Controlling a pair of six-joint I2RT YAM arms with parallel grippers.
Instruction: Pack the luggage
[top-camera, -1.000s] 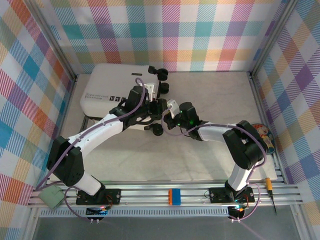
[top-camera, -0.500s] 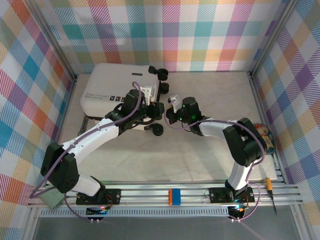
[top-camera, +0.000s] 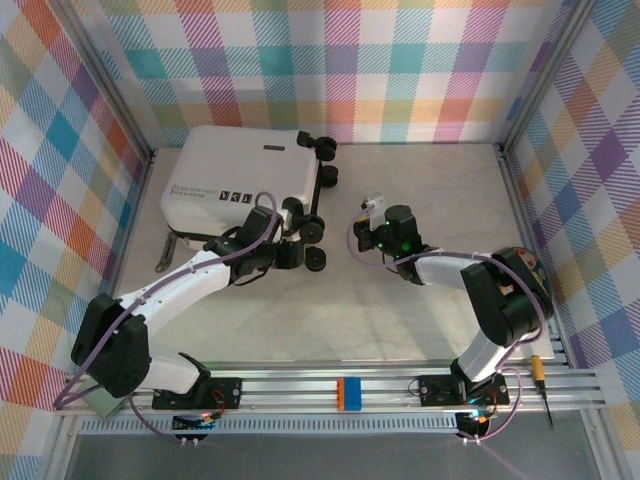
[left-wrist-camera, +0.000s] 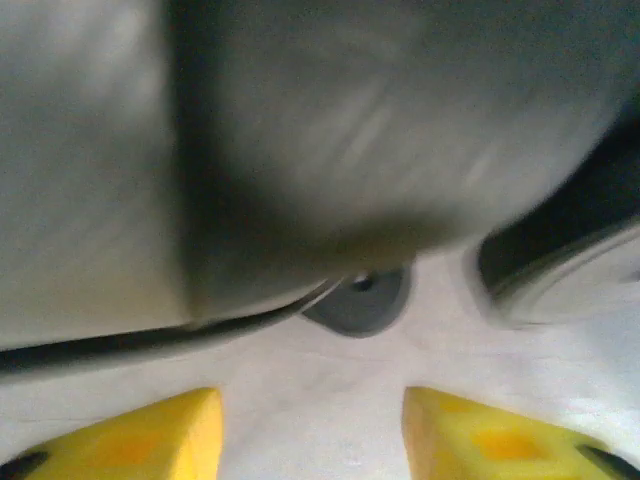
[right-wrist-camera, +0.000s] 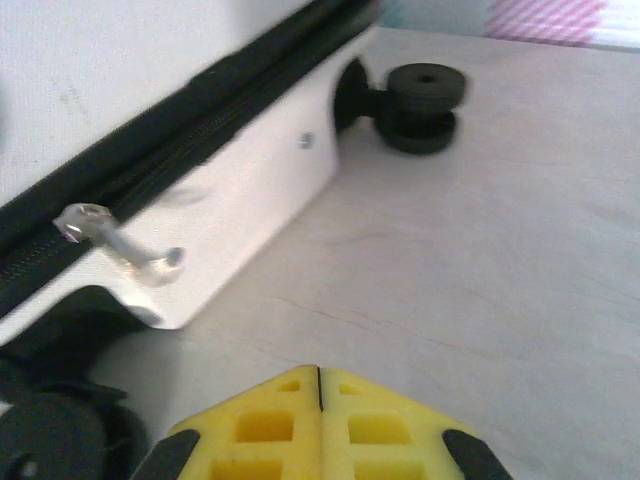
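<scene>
Here we see the luggage (top-camera: 230, 170) lying flat and closed at the far left of the table (top-camera: 440, 180), wheels (top-camera: 325, 150) turned to the right. The left arm runs long and low from its base up to the near right corner of the case, and the left gripper (top-camera: 292, 252) sits down by the two near wheels. From its wrist we see the yellow fingers (left-wrist-camera: 150, 440) standing apart with bare table between them and the blurred shell (left-wrist-camera: 400, 120) looming just ahead. The right arm is folded, elbow out to the right, forearm reaching left. The right gripper (top-camera: 368, 222) hangs over open table, apart from the case and facing it. Its fingers (right-wrist-camera: 270, 415) are pressed together on nothing, and its wrist view looks along the side of the case (right-wrist-camera: 150, 70) at the zip pull (right-wrist-camera: 120, 245) and a far wheel (right-wrist-camera: 425, 105). Against a second ago, the two grippers no longer crowd together at the wheel end. The left has dropped from over the edge of the case to its near corner, the right has pulled back to the right, and the luggage has stayed where it was.
</scene>
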